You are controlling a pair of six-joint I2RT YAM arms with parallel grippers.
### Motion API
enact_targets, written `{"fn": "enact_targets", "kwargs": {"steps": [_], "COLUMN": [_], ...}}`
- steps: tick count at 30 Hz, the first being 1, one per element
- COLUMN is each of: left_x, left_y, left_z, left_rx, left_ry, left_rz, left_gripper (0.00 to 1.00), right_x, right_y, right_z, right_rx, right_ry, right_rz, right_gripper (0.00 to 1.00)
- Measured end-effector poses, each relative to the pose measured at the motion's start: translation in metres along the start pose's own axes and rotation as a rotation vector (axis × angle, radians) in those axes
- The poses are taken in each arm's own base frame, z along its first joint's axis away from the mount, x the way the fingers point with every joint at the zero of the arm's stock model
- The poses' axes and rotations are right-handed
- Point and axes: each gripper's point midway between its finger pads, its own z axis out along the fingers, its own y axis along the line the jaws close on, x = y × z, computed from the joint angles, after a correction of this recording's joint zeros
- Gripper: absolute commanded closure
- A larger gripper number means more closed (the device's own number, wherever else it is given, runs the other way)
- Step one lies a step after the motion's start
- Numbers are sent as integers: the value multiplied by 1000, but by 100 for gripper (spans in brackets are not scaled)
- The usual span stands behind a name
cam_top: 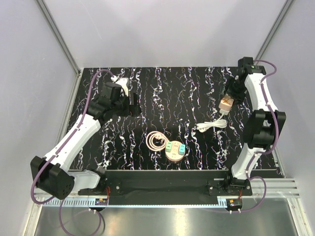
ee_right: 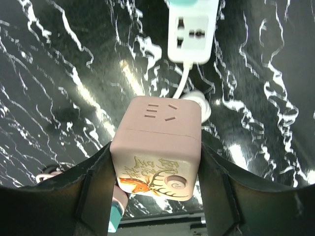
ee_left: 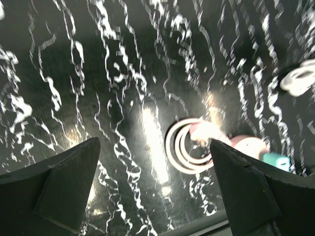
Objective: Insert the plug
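Two arms reach over the black, white-veined worktop [cam_top: 197, 83], one on each side. The right jaws are clamped on a pink cube [ee_right: 157, 147], gripping its two opposite sides. The cube has slots on its upper face and a deer drawing on the face nearest the wrist camera. It is held in the air above the right part of the worktop. In the right wrist view, a white socket block [ee_right: 192, 34] lies beyond the cube. Its white cord [cam_top: 212, 125] runs toward the cube and passes out of sight behind it.

The left jaws stand wide apart with nothing between the dark fingers [ee_left: 64, 177], over bare worktop at the far left. Near the front middle lie a coiled pink cable [cam_top: 156, 141] and, just beside it, a round pink disc [cam_top: 174, 152] with green and teal pieces on top.
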Motion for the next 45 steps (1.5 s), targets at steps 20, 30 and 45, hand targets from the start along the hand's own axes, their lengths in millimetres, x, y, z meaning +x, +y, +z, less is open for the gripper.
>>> {"fn": "enact_targets", "kwargs": {"steps": [20, 30, 45], "left_x": [7, 4, 4], "left_y": [-10, -10, -10], "left_z": [2, 2, 2], "left_rx": [69, 85, 93], "left_ry": [14, 8, 9], "left_rz": [8, 0, -5], "left_gripper": [1, 1, 1], "right_x": [-37, -37, -38], "right_y": [-19, -16, -20], "right_z": [63, 74, 77], "right_rx": [7, -7, 3], "right_ry": [46, 68, 63], "right_rz": [17, 12, 14], "right_gripper": [100, 100, 100]}}
